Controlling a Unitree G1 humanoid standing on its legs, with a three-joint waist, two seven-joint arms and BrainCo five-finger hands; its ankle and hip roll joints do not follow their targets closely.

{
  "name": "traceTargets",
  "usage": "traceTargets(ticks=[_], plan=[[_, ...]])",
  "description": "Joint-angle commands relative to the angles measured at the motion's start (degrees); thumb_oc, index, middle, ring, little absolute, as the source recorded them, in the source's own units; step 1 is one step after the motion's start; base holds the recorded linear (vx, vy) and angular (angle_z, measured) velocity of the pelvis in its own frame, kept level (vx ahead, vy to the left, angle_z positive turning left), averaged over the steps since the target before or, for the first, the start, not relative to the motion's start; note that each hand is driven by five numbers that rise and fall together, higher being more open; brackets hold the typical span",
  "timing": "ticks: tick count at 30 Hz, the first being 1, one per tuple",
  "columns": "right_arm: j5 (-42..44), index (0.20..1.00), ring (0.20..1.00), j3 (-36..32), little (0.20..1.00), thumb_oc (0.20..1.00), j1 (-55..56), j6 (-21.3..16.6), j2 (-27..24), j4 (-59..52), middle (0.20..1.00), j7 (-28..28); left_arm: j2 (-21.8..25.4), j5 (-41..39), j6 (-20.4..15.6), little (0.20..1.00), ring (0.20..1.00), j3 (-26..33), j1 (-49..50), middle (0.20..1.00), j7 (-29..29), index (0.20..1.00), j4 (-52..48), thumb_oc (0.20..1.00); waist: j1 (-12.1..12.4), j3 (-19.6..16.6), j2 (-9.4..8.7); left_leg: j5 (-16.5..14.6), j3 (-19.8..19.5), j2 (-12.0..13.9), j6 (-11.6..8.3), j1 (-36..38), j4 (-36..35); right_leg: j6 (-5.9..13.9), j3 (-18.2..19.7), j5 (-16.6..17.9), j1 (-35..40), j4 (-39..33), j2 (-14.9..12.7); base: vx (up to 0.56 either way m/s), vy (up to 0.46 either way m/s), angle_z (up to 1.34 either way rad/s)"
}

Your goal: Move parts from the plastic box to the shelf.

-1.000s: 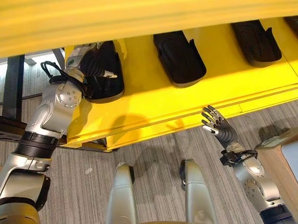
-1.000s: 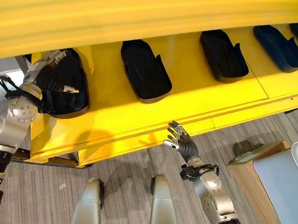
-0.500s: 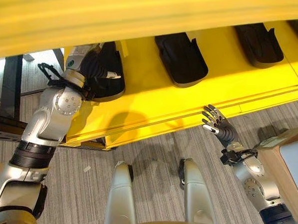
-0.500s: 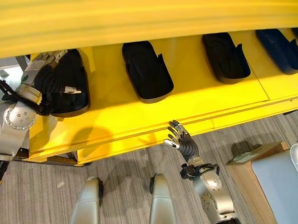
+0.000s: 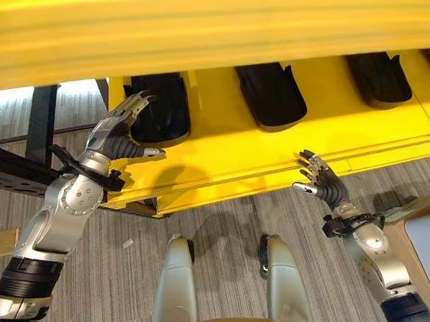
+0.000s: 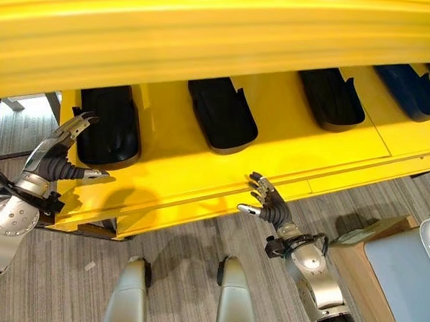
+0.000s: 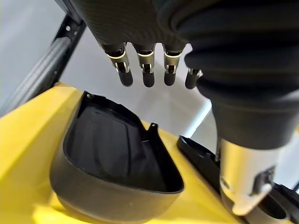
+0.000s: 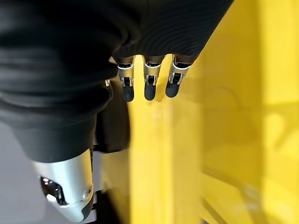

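Yellow shelf (image 5: 223,143) carried black moulded shell parts in a row; in your left eye view the left hand (image 5: 119,131) hung fingers spread, grasping nothing, just near the leftmost part (image 5: 160,111), likely freshly set. Right hand (image 6: 270,203) idled, fingers relaxed, by the shelf's near edge. Your left wrist view showed that part's glossy, hollow tub (image 7: 117,158) resting flat.
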Motion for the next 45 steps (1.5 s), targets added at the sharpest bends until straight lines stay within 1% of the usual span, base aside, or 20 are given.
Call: traceTargets(ticks=[1,7,8,9,12,13,15,16,17,22,23,24,27,28,29,33,37,38,40,45], plan=[[-0.4,1.000,1.000,-1.2,1.000,1.000,-2.2,-4.5,-0.9,-1.6,1.000,0.7,2.1,-2.2,-3.6,1.000,1.000,1.3,0.1,1.000,1.3,1.000,-3.8,1.000,1.1,-3.7,-0.36,5.3,-0.1,-0.9,2.68,1.7,-2.5,-1.90,1.2,5.2,1.2,0.3,0.3,0.03,0.015,0.04],[-1.4,1.000,1.000,-2.3,1.000,1.000,0.0,-6.0,-1.4,-1.6,1.000,0.5,0.3,-6.6,-7.1,1.000,1.000,2.2,6.5,1.000,1.3,1.000,-6.6,1.000,1.6,-4.1,-0.62,7.7,0.2,-0.9,2.48,7.4,-9.6,-1.29,0.8,7.4,7.2,-6.4,0.1,0.07,0.002,0.04],[-1.2,1.000,1.000,-2.2,1.000,1.000,1.0,-6.4,-1.2,-1.5,1.000,0.3,-0.9,-13.7,-8.2,1.000,1.000,1.7,8.0,1.000,0.1,1.000,-6.5,1.000,1.7,-4.1,-0.45,8.3,0.2,-0.7,2.26,9.8,-12.3,-1.03,0.4,7.7,9.8,-8.8,0.3,0.06,-0.020,0.01],[-1.2,1.000,1.000,-2.2,1.000,1.000,1.0,-6.4,-1.2,-1.5,1.000,0.4,-0.9,-14.0,-8.2,1.000,1.000,1.8,8.1,1.000,-0.1,1.000,-6.6,1.000,1.7,-4.1,-0.43,8.9,0.2,-0.8,2.28,9.9,-12.8,-1.07,0.3,8.3,9.9,-9.3,0.3,0.06,-0.021,0.01],[-0.2,1.000,1.000,-2.0,1.000,1.000,3.2,-6.6,-0.8,-1.8,1.000,1.2,-4.5,-28.3,-9.3,1.000,1.000,1.3,10.5,1.000,-2.8,1.000,-5.7,1.000,1.7,-4.7,-0.15,11.2,-0.2,-0.5,1.96,13.6,-18.1,-0.70,-0.8,9.5,13.6,-13.6,0.5,0.08,-0.045,0.05],[0.3,1.000,1.000,-1.9,1.000,1.000,5.6,-6.9,-0.7,-1.8,1.000,1.8,-8.6,-40.4,-8.3,1.000,1.000,-1.7,12.8,1.000,-5.5,1.000,-2.8,1.000,1.6,-5.2,-0.06,13.0,-0.4,-0.2,1.61,17.2,-22.3,-0.52,-1.9,10.1,17.1,-16.9,1.2,0.12,-0.107,0.12],[0.4,1.000,1.000,-1.6,1.000,1.000,6.0,-7.1,-0.5,-1.4,1.000,2.2,-9.2,-43.4,-8.1,1.000,1.000,-2.7,13.4,1.000,-6.7,1.000,-3.0,1.000,1.6,-5.3,0.09,14.1,-0.6,0.3,1.32,18.9,-24.4,-0.51,-2.5,10.5,19.0,-18.5,1.6,0.10,-0.116,0.20],[0.6,1.000,1.000,-0.6,1.000,1.000,7.3,-7.6,-0.4,-0.9,1.000,2.4,-12.1,-51.4,-7.5,1.000,1.000,-4.7,15.7,1.000,-8.0,1.000,-0.4,1.000,2.0,-6.8,0.68,17.1,-0.8,1.6,0.50,22.8,-30.3,-0.52,-3.8,10.6,22.2,-22.3,3.0,0.12,-0.152,0.16],[0.6,1.000,1.000,-0.1,1.000,1.000,7.5,-7.7,-0.5,-0.7,1.000,2.6,-12.8,-53.1,-7.3,1.000,1.000,-5.1,16.6,1.000,-8.7,1.000,-0.1,1.000,2.1,-7.2,1.04,18.7,-0.8,2.4,0.12,25.0,-33.4,-0.58,-4.1,11.0,24.0,-24.4,3.8,0.14,-0.191,0.03],[2.7,1.000,1.000,0.3,1.000,1.000,11.3,-7.9,-1.7,-1.8,1.000,4.9,-16.9,-57.1,-6.9,1.000,1.000,-4.8,22.1,1.000,-10.8,1.000,2.5,1.000,3.0,-11.1,2.16,27.0,-1.2,7.3,-1.58,29.3,-44.0,-2.32,-5.0,11.9,29.7,-34.4,8.4,0.05,-0.163,-0.01],[2.7,1.000,1.000,0.3,1.000,1.000,11.5,-7.8,-1.8,-1.9,1.000,4.9,-17.0,-57.1,-6.9,1.000,1.000,-4.9,22.1,1.000,-10.8,1.000,2.5,1.000,3.0,-11.2,2.24,27.1,-1.2,7.3,-1.61,29.4,-44.2,-2.35,-5.0,12.0,29.8,-34.6,8.5,-0.04,-0.125,-0.02],[2.8,1.000,1.000,-0.3,1.000,1.000,11.8,-8.2,-2.1,-1.9,1.000,4.9,-17.2,-57.6,-7.0,1.000,1.000,-5.3,21.8,1.000,-11.4,1.000,3.5,1.000,3.1,-11.3,2.63,29.5,-0.9,7.6,-2.03,29.0,-44.5,-2.67,-5.9,12.3,30.7,-36.4,8.8,-0.05,-0.077,-0.02],[2.7,1.000,1.000,-2.3,1.000,1.000,13.3,-8.8,-3.1,-2.6,1.000,4.3,-19.3,-59.3,-7.3,1.000,1.000,-4.7,22.3,1.000,-11.8,1.000,5.2,1.000,2.7,-11.3,2.49,29.1,3.3,6.8,-1.57,27.4,-41.5,-3.40,-7.8,13.4,32.8,-40.2,8.5,-0.06,-0.086,0.31],[2.8,1.000,1.000,-2.8,1.000,1.000,13.9,-8.8,-3.3,-3.3,1.000,4.4,-19.7,-59.2,-7.4,1.000,1.000,-4.2,23.3,1.000,-12.2,1.000,5.3,1.000,3.0,-11.1,2.38,27.3,3.2,5.3,-1.10,27.7,-40.0,-3.21,-7.9,14.1,33.3,-41.0,8.1,-0.03,-0.094,0.37],[3.1,1.000,1.000,-4.4,1.000,1.000,15.8,-8.9,-3.1,-4.3,1.000,5.3,-21.1,-58.7,-7.6,1.000,1.000,-3.8,24.6,1.000,-12.5,1.000,6.1,1.000,3.4,-11.4,1.62,22.2,1.8,-0.6,0.67,28.7,-38.2,-3.05,-7.7,15.8,34.5,-43.0,7.5,-0.01,-0.055,0.16],[3.5,1.000,1.000,-4.7,1.000,1.000,16.9,-8.6,-2.2,-4.3,1.000,6.0,-22.3,-58.7,-7.6,1.000,1.000,-4.0,25.6,1.000,-13.0,1.000,6.6,1.000,3.6,-12.1,1.54,19.6,1.5,-3.4,1.93,29.9,-37.5,-2.81,-7.7,16.6,35.0,-43.7,7.4,0.01,0.000,0.11],[4.7,1.000,1.000,-4.2,1.000,1.000,17.5,-8.4,-0.9,-3.6,1.000,6.2,-22.5,-58.7,-7.9,1.000,1.000,-3.8,26.5,1.000,-13.8,1.000,7.7,1.000,3.4,-13.2,1.60,20.5,2.5,-2.4,2.01,32.4,-40.3,-2.28,-7.9,17.2,35.7,-44.0,6.9,0.03,0.095,-0.03],[5.2,1.000,1.000,-3.8,1.000,1.000,17.8,-8.2,-0.2,-3.2,1.000,5.9,-23.0,-59.1,-8.0,1.000,1.000,-3.6,26.5,1.000,-13.3,1.000,8.6,1.000,3.4,-13.9,1.46,21.0,3.0,-2.2,1.97,33.9,-43.2,-1.42,-8.2,17.7,35.8,-44.2,6.2,0.03,0.193,-0.06],[4.8,1.000,1.000,-1.8,1.000,1.000,17.3,-7.6,1.0,-1.6,1.000,5.7,-23.4,-57.6,-8.5,1.000,1.000,-4.3,25.2,1.000,-12.0,1.000,11.3,1.000,3.4,-15.0,1.31,22.2,3.4,-2.9,2.04,36.3,-48.2,-0.22,-8.3,18.4,35.8,-44.3,4.8,0.01,0.220,-0.02],[6.1,1.000,1.000,2.2,1.000,1.000,13.6,-7.0,3.8,2.2,1.000,3.8,-23.8,-56.2,-9.5,1.000,1.000,-6.4,20.4,1.000,-8.9,1.000,14.9,1.000,3.5,-15.9,0.40,21.4,3.5,-5.0,3.28,37.0,-49.1,1.25,-7.7,19.2,35.3,-43.8,2.1,-0.02,0.131,0.02]])
